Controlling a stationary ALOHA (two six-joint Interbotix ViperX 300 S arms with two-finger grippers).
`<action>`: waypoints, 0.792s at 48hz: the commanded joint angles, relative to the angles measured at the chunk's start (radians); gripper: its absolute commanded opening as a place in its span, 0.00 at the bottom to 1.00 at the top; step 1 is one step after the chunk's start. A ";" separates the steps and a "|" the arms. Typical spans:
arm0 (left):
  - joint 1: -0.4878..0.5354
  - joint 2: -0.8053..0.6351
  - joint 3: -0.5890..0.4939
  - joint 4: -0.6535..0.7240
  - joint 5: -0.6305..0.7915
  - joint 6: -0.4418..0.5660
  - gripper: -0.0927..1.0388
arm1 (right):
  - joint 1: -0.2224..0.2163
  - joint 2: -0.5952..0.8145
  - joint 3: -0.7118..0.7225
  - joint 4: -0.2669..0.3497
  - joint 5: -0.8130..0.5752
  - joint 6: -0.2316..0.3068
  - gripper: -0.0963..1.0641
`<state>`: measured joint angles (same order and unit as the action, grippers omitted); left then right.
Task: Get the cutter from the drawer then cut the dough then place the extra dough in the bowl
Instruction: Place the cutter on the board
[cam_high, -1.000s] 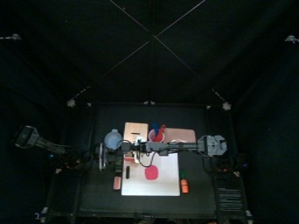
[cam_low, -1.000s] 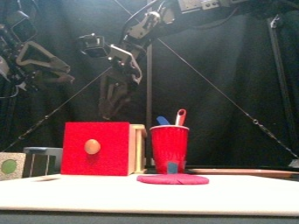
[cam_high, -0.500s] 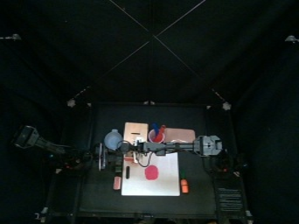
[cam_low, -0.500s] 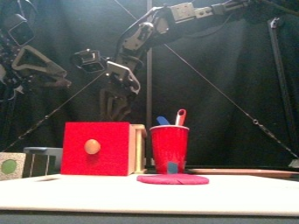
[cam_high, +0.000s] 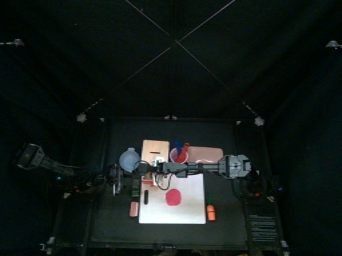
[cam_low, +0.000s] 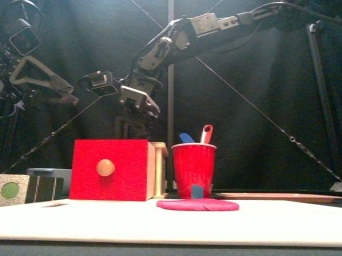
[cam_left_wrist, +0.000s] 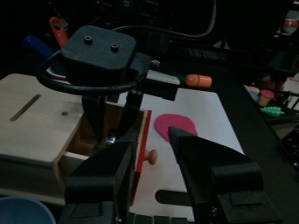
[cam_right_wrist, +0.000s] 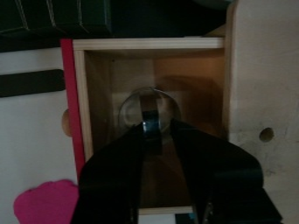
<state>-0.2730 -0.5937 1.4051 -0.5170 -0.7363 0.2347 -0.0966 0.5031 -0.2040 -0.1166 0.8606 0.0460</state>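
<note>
Fetching step: the first part of the task was in hand. The red drawer (cam_right_wrist: 68, 105) stood pulled out of the wooden box (cam_left_wrist: 41, 114), and the right pincer (cam_right_wrist: 159, 129) hung down inside it.
Cutter: the round metal cutter (cam_right_wrist: 149, 107) lay on the floor of the box's open drawer, right at the tip of the right pincer.
Right pincer: it reached to the cutter's wire handle. Whether it had clamped on the handle could not be told.
Left pincer (cam_left_wrist: 146, 140): apart and empty, held to the left of the box.
Next move: judged to call for a firm hold on the handle and a straight lift clear of the drawer walls. Then a carry to the pink dough disc (cam_high: 174, 200) on the white cutting board (cam_high: 194, 188) in front of the box.
Bowl: the blue-grey bowl (cam_high: 130, 158) stood just beside the box.
Hidden: in the front view the drawer front covered both the cutter and the pincer's tip. From above, the cutter was too small to make out. The red cup (cam_low: 194, 168) stood at the box's other side.
</note>
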 joint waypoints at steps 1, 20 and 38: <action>-0.002 0.002 -0.011 0.002 -0.003 0.000 0.74 | -0.011 -0.028 -0.032 0.002 -0.006 -0.002 0.59; -0.002 0.002 -0.011 -0.032 0.026 0.000 0.74 | 0.006 -0.049 -0.110 -0.003 0.041 -0.002 0.52; -0.002 0.002 -0.009 -0.044 0.041 0.000 0.74 | 0.020 -0.063 -0.239 -0.028 0.212 0.000 0.52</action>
<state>-0.2746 -0.5937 1.4051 -0.5584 -0.6964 0.2347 -0.0767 0.5047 -0.3942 -0.1350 1.0431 0.0460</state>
